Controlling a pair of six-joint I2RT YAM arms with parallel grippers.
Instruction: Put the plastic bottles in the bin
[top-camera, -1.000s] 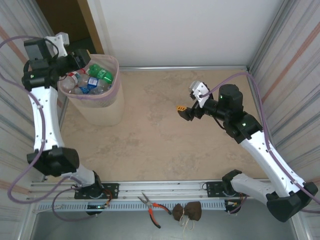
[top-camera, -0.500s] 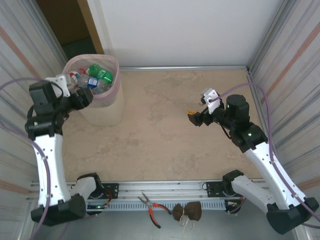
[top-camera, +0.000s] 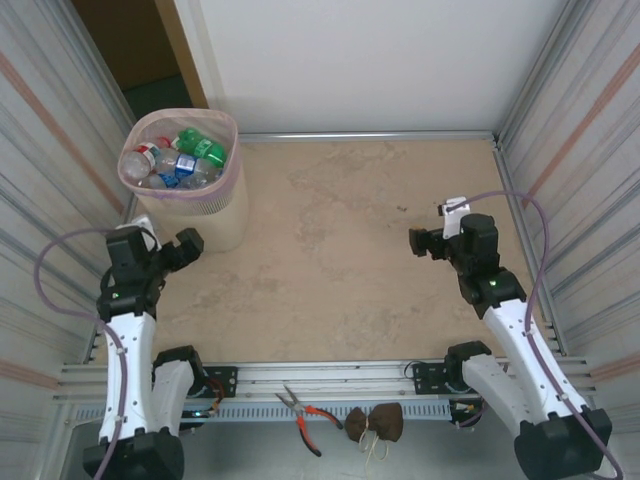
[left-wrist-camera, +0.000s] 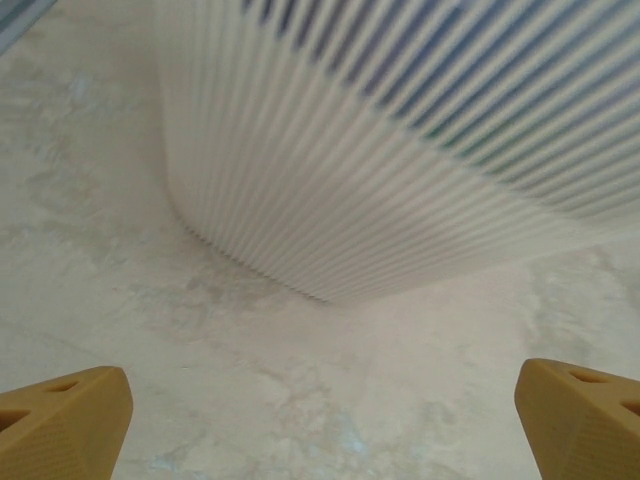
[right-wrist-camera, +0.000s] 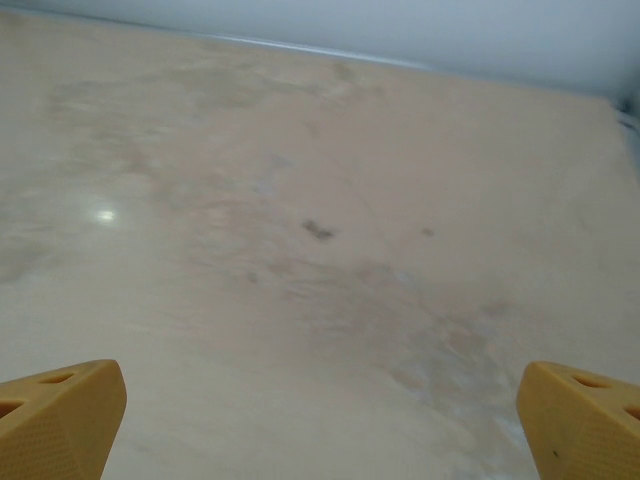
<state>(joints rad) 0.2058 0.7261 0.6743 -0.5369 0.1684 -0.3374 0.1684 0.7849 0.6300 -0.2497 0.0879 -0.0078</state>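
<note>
— What is seen from above?
— The whole tan table (top-camera: 330, 270) is seen, shut in by the back wall (top-camera: 360, 60) and the side walls (top-camera: 590, 150). The pink bin (top-camera: 210, 225) is stood in the far left corner. The plastic bottles (top-camera: 178, 160) are piled inside it — green, clear, blue-labelled.
— And from the wrists?
— From the left wrist, the bin's ribbed side is seen close up. From the right wrist, bare table is seen up to the back wall.
— How are the arms held?
— Both are bent up near their bases. The left gripper (top-camera: 186, 245) is pointed at the bin's side, near but apart. The right gripper (top-camera: 420, 242) is pointed left. Both are spread wide, and nothing is held.
— Is room found?
— Yes — wide open table is seen between them.
</note>
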